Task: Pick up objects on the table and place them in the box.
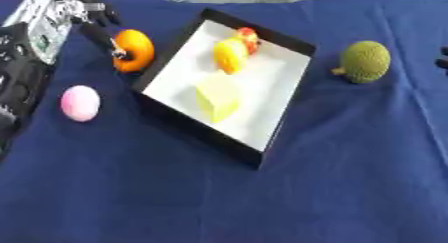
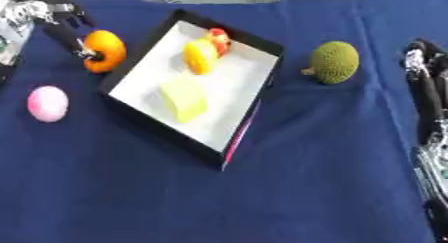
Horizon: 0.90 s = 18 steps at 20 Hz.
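Hugging box (image 1: 166,69) edge: orange fruit (image 1: 136,49), left hand (image 1: 92,17).

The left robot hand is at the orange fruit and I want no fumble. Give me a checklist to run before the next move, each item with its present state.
1. Left robot hand on the orange fruit: ok, a finger lies against it.
2. Grip closed round the fruit: cannot tell.
3. Fruit lifted off the blue cloth: not yet.
4. Free room in the box: ok, white floor shows beside the yellow, red and pale yellow pieces.
5. Right robot hand out of the way: ok, at the right edge.
6. Pink ball and green fruit outside the box: ok, both wait on the cloth.
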Each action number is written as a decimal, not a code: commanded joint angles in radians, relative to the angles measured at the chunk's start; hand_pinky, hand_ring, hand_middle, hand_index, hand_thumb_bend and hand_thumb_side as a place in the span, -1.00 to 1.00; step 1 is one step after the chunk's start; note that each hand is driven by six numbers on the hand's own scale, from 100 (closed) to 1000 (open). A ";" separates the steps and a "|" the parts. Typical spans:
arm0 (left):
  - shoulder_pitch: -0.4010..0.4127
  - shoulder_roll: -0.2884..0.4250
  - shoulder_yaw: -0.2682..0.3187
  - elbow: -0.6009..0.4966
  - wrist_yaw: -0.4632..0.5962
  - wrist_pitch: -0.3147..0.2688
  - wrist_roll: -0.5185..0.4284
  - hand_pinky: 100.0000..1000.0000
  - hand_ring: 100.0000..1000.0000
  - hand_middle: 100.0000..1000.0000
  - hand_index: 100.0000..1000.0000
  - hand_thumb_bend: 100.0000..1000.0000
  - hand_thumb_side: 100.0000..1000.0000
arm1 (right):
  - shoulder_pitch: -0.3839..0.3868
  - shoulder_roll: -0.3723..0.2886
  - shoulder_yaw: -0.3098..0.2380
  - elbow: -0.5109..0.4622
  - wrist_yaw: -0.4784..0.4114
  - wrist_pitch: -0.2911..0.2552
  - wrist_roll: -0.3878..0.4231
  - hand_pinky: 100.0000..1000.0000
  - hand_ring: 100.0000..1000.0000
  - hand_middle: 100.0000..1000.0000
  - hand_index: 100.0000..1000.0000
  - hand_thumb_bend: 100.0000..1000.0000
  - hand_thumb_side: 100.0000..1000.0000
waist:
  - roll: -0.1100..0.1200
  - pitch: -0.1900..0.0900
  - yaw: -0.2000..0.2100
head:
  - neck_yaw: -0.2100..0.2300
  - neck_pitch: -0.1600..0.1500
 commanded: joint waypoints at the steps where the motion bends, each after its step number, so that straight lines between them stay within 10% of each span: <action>1: -0.014 0.009 0.011 0.000 0.015 -0.006 0.002 0.58 0.69 0.62 0.60 -0.37 -0.73 | -0.015 -0.013 -0.001 -0.023 -0.004 -0.001 0.001 0.96 0.66 0.57 0.76 -1.00 0.42 | -0.013 -0.008 -0.002 | 0.002 -0.010; 7: -0.016 0.008 0.007 -0.011 0.060 0.005 0.060 0.40 0.51 0.39 0.32 -0.83 -1.00 | -0.014 -0.015 0.002 -0.022 -0.004 0.001 0.004 0.96 0.66 0.57 0.76 -1.00 0.43 | -0.012 -0.010 -0.002 | 0.000 -0.005; 18: -0.053 0.068 -0.083 -0.296 0.125 -0.041 0.102 0.26 0.29 0.06 0.05 -0.45 -1.00 | -0.003 -0.029 0.001 -0.019 0.001 0.001 0.006 0.96 0.66 0.57 0.76 -1.00 0.45 | -0.001 -0.024 0.014 | -0.023 0.010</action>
